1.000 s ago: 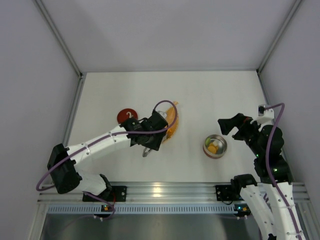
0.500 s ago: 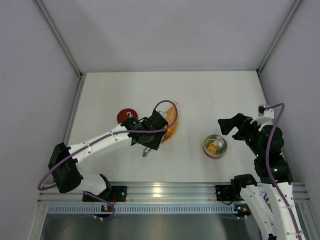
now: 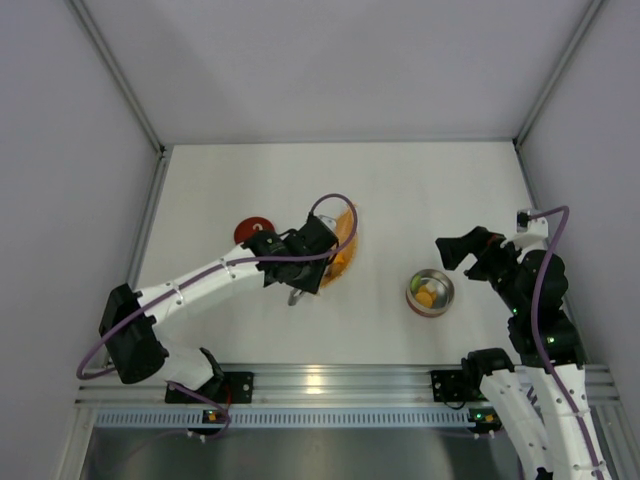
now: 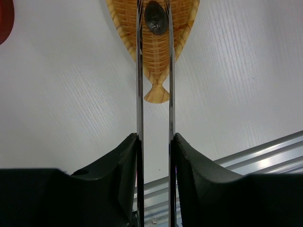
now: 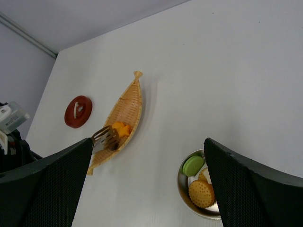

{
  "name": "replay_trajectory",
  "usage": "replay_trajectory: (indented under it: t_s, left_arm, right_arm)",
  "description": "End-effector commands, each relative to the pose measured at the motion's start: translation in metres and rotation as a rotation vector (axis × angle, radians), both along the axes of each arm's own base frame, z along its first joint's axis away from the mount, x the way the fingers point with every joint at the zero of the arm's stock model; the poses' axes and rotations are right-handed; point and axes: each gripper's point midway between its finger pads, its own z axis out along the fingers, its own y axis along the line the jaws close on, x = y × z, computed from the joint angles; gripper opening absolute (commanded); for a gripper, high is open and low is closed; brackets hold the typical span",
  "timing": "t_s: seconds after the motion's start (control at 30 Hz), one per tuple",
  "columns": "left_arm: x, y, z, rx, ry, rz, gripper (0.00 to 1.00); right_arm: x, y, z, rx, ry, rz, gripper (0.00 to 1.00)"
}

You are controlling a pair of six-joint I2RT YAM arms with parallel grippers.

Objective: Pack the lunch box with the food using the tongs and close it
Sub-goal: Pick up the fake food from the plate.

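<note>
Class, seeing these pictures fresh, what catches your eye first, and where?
The silver tongs, gripped by the left end effector, reach mid-table, tips either side of a dark piece over the woven tray. The steel lunch box, food inside, sits to its right; the red lid lies left.

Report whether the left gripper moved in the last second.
Yes: the left gripper, holding the tongs, edged away from the near edge; its arm now covers more of the red lid.
</note>
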Motion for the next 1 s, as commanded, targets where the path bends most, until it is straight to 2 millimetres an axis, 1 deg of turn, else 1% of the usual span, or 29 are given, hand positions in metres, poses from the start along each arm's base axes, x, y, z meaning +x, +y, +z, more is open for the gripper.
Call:
replay_trajectory:
  t_s: [0.0, 0.17, 0.33, 0.43, 0.57, 0.77, 0.97]
  left_arm:
    - [0.014, -0.007, 0.027, -0.042, -0.071, 0.004, 0.39]
    - [0.018, -0.009, 0.045, -0.058, -0.102, 0.004, 0.39]
    - [0.021, -0.009, 0.05, -0.056, -0.114, 0.004, 0.39]
    - [0.018, -0.007, 0.046, -0.044, -0.097, 0.002, 0.41]
    - [0.013, -0.001, 0.034, -0.014, -0.074, -0.003, 0.43]
    - [0.003, 0.003, 0.017, -0.007, -0.033, -0.013, 0.43]
    - [-0.002, 0.004, 0.005, -0.003, -0.006, -0.018, 0.43]
  right_arm:
    - [0.004, -0.004, 0.011, -0.005, -0.044, -0.018, 1.0]
    - [0.004, -0.004, 0.012, -0.002, -0.043, -0.017, 0.99]
    - [0.004, -0.004, 0.012, 0.0, -0.044, -0.017, 0.99]
    - [0.003, -0.004, 0.012, -0.005, -0.047, -0.018, 0.99]
    - [0.003, -0.004, 0.01, -0.005, -0.039, -0.02, 0.99]
    - [0.003, -0.004, 0.009, -0.004, -0.037, -0.02, 0.99]
    - [0.003, -0.005, 0.01, -0.003, -0.04, -0.022, 0.99]
